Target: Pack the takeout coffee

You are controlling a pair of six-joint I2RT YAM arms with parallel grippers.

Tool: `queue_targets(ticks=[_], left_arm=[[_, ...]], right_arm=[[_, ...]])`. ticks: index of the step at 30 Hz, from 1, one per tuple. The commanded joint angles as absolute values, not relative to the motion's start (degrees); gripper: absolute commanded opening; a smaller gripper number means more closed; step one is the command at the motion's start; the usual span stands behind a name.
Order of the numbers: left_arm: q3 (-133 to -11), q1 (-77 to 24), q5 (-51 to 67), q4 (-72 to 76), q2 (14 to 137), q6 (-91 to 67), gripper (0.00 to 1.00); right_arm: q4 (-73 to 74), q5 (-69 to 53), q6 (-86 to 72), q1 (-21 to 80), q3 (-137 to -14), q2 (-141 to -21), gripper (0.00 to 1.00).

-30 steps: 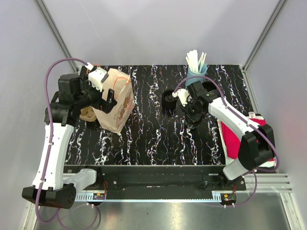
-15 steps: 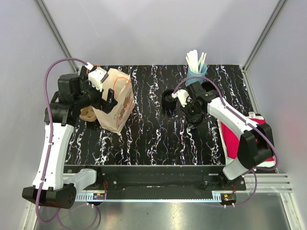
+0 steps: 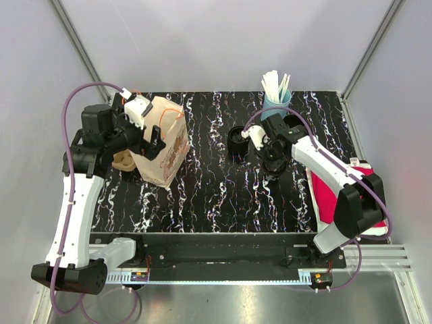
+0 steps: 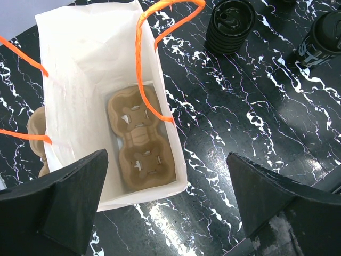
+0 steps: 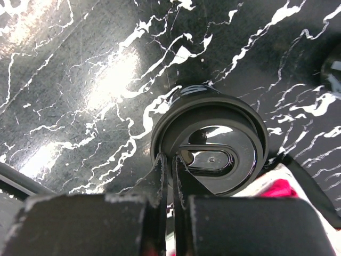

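Coffee cup [image 5: 213, 130] on black white-veined tabletop [image 3: 223, 189], grey booth walls [image 3: 223, 40]

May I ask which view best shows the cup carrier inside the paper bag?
Left wrist: the cup carrier lies flat inside the paper bag. Top external shows only the bag's outside; right wrist shows neither.

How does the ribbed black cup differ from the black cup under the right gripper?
The ribbed cup has a grooved wall; the other cup has a smooth wall with white print. The ribbed cup stands free; the right gripper is shut on the other cup's lid rim. Both are black, lidded and upright on the table.
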State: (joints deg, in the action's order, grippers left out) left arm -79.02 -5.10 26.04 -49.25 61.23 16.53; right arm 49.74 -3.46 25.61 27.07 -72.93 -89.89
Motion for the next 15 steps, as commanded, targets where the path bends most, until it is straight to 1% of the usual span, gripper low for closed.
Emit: queue_targets(ticks=[1, 11, 15], left_arm=[[-82.1, -4.7, 28.3, -48.5, 62.0, 18.7, 0.99], [-89.6, -5.0, 29.0, -49.8, 68.0, 21.7, 0.99], [-90.0, -5.8, 27.5, -49.3, 71.3, 22.2, 0.99]], right_arm=[[52.4, -1.8, 27.2, 27.5, -78.8, -86.9, 0.00], [57.0, -5.4, 26.5, 27.5, -90.1, -81.1, 0.00], [57.7, -6.1, 26.5, 27.6, -94.5, -79.0, 0.00]])
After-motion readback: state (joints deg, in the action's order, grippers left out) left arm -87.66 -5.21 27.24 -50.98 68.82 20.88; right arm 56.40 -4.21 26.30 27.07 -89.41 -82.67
